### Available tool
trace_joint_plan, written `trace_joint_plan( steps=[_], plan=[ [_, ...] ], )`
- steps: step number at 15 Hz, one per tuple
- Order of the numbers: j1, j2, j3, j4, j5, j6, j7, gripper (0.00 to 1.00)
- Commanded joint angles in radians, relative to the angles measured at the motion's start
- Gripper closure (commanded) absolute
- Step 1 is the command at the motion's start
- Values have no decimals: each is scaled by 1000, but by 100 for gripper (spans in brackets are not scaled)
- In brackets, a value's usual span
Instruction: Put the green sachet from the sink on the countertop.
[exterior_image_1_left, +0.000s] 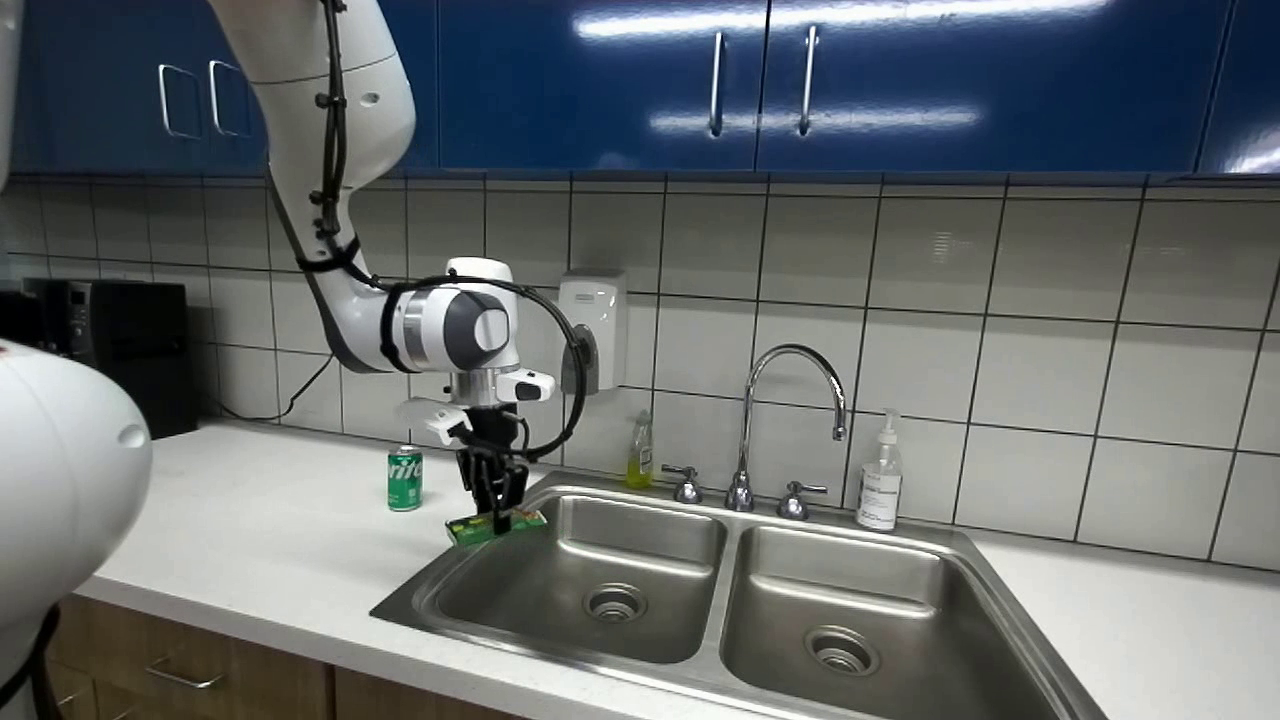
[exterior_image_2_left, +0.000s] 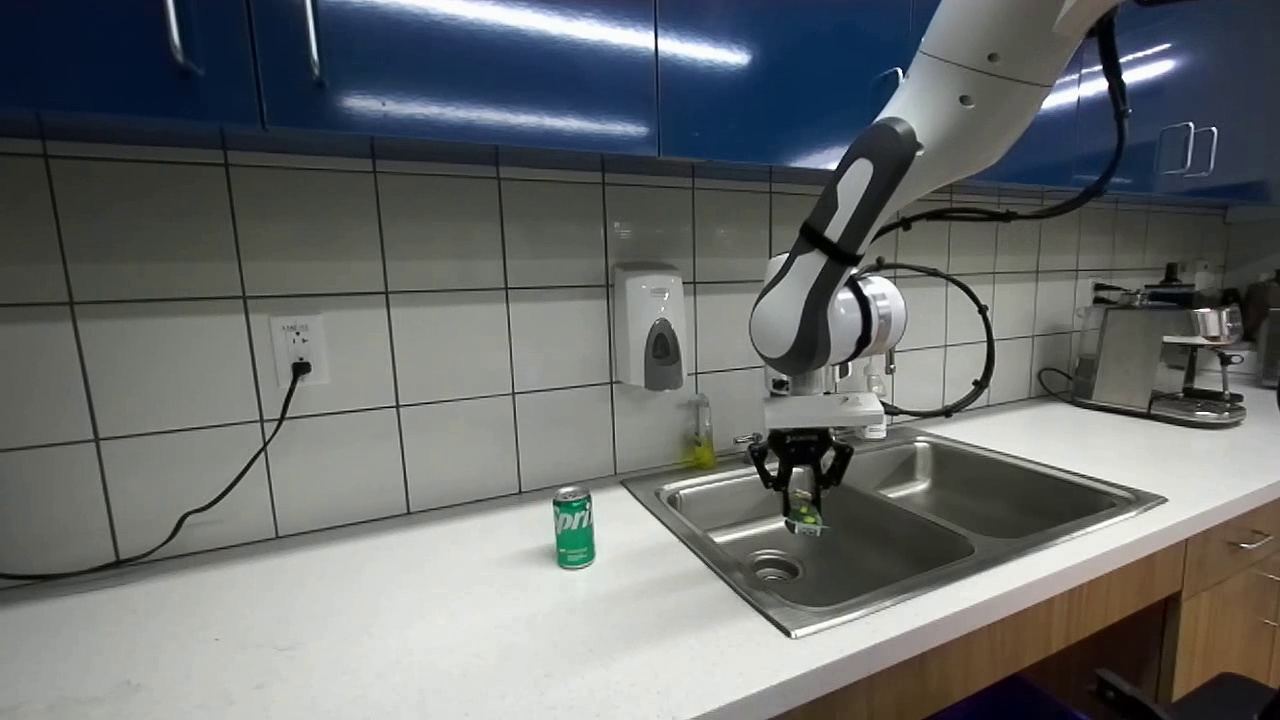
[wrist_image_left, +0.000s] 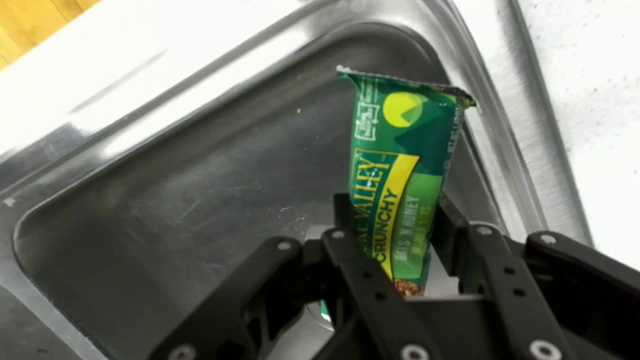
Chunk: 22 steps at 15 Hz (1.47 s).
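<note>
Gripper (wrist_image_left: 394, 217) pinches the green sachet (wrist_image_left: 400, 165) mid-length, likely for balance. It hangs above the sink (exterior_image_1_left: 725, 590), presumably for clearance.

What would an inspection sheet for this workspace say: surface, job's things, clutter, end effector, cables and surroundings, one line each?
Surface: off-white counter, two-basin steel sink set in.
Job's things: sachet held above the sink, not yet on the counter.
Clutter: green can upright on the counter; bottle of yellow liquid and pump bottle behind the sink.
End effector: closed on the sachet's long sides.
Cables: black cable strapped along the arm; cord plugged into a wall outlet.
Surroundings: tiled wall with dispenser, blue cabinets above, faucet, coffee machine.
</note>
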<state>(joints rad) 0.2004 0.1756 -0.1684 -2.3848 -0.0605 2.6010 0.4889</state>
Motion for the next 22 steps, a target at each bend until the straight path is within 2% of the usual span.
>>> trace_joint_plan(
  steps=[1, 11, 22],
  plan=[
    [-38, -97, 82, -59, -1, -53, -84, 84],
    [-12, -144, 261, -88, 84, -58, -265, 84],
    [41, -54, 395, -34, 176, -41, -398, 84]
  ],
)
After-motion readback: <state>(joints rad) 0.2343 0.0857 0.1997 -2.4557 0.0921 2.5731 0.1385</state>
